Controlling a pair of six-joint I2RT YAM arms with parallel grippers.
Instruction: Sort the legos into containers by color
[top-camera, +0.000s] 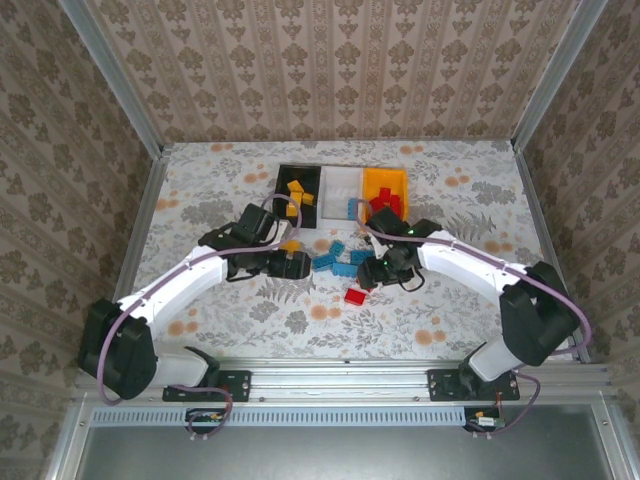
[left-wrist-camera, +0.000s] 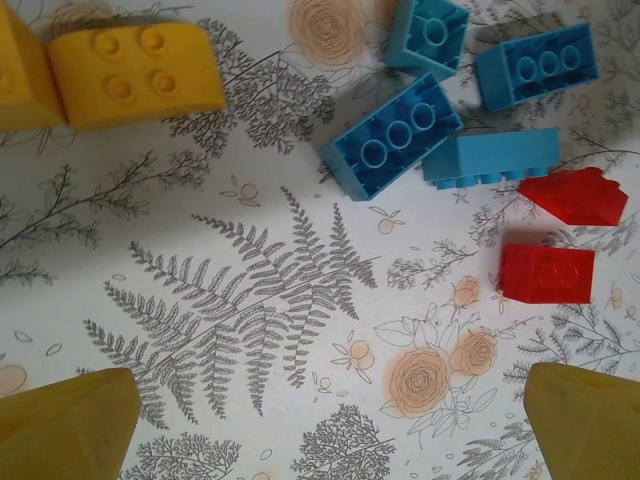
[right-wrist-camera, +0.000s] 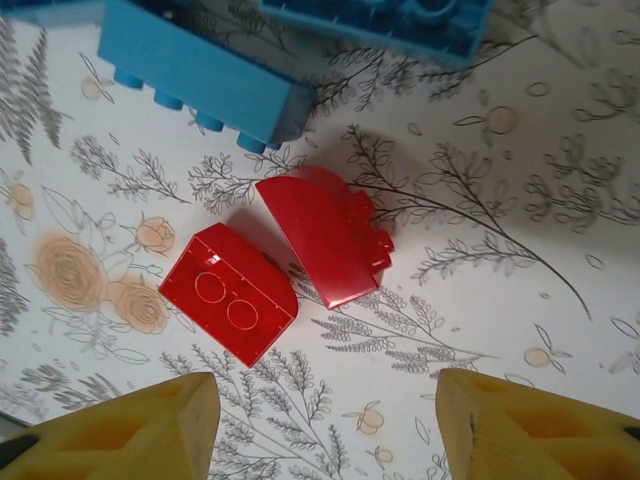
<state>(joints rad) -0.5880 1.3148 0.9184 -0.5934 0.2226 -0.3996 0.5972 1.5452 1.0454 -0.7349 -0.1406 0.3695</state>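
Left wrist view: two yellow fingertips (left-wrist-camera: 65, 420) sit at the lower corners, wide apart. The left gripper (left-wrist-camera: 325, 425) is fully spread, holding nothing and touching nothing, with bare floral table (left-wrist-camera: 250, 300) between the tips.

Count in this view:
- orange-yellow bricks (left-wrist-camera: 135, 75) – 2, touching side by side, one cut by the frame edge
- blue bricks (left-wrist-camera: 390, 135) – 4, in a loose cluster, two of them touching
- red bricks (left-wrist-camera: 545, 272) – 2, just beside the blue cluster, near each other

Right wrist view: the right gripper (right-wrist-camera: 325, 410) is also wide apart and empty. Its fingertips (right-wrist-camera: 110, 425) stand clear of the bricks. The 2 red bricks (right-wrist-camera: 228, 295) lie just beyond the gap between the tips, corners almost meeting; whether they touch, I cannot tell. One lies underside up, the other on its side. Beyond them are at least 3 blue bricks (right-wrist-camera: 200, 75), some partly out of frame.

Top view: 3 bins stand in a row at mid-table, touching, beyond both arms.
- black bin (top-camera: 285, 175), left, holds orange-yellow bricks
- white bin (top-camera: 341, 180), middle
- orange-yellow bin (top-camera: 400, 180), right, holds red bricks

The count inside each bin is too small to read. The left gripper (top-camera: 295, 265) and right gripper (top-camera: 368, 275) face each other low over the table, with the loose blue bricks (top-camera: 335, 258) between them.
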